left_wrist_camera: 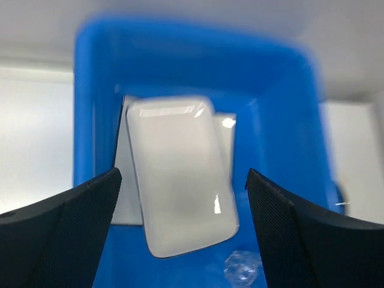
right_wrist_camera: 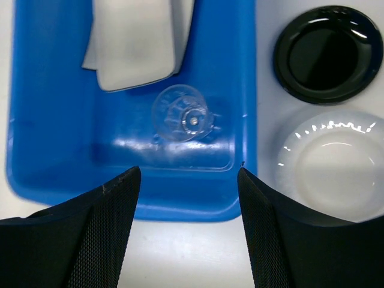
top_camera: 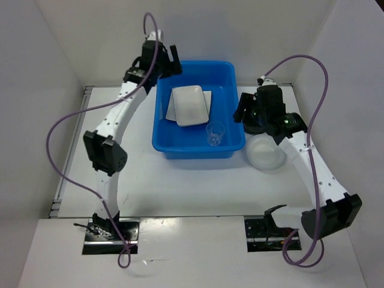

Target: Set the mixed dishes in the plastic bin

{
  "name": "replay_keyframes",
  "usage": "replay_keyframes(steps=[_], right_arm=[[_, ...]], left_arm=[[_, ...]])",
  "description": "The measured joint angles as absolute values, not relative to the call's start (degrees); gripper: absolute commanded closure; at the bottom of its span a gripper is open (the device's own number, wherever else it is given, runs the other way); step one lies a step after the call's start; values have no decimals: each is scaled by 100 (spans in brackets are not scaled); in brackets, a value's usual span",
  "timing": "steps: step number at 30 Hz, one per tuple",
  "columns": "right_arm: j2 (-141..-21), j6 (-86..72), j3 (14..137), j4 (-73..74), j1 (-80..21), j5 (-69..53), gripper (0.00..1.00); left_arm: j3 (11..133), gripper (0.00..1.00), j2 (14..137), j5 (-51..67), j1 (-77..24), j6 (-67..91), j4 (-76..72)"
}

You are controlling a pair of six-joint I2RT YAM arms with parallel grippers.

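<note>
The blue plastic bin (top_camera: 198, 150) holds the white rounded-rectangle plate (top_camera: 192, 105), which lies on the flat square plate (top_camera: 170, 109), and the clear cup (top_camera: 215, 133) stands upright near the bin's front right. The translucent round dish (top_camera: 267, 154) and the black round plate (top_camera: 251, 128) sit on the table right of the bin. My left gripper (top_camera: 171, 60) is open and empty above the bin's far left corner. My right gripper (top_camera: 243, 108) is open and empty over the bin's right rim, partly hiding the black plate.
The left wrist view shows the white plate (left_wrist_camera: 180, 186), the square plate (left_wrist_camera: 123, 192) and the cup (left_wrist_camera: 243, 267) inside the bin (left_wrist_camera: 282, 120). The right wrist view shows the cup (right_wrist_camera: 183, 114), black plate (right_wrist_camera: 327, 54) and translucent dish (right_wrist_camera: 336, 162). White walls stand on three sides.
</note>
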State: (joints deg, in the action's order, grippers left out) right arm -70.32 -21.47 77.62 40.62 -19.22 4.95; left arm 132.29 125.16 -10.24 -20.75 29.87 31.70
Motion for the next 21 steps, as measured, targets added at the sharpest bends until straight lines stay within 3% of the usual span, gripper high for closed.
replay_keyframes(steps=[4,11,21], right_arm=[[-7533,-2268,7784,3935,-1584,626,29],[-8399,-2650,7616,3813,8,607,29],[-8508,-2829,6602,4305,1004,888,30]], left_arm=[[13065,6,11292,-917,-2075,2825,2751],[11085,3,9028,-679,-2095,2711,2088],[9094,0,7942,-867,-2095,2657,2222]])
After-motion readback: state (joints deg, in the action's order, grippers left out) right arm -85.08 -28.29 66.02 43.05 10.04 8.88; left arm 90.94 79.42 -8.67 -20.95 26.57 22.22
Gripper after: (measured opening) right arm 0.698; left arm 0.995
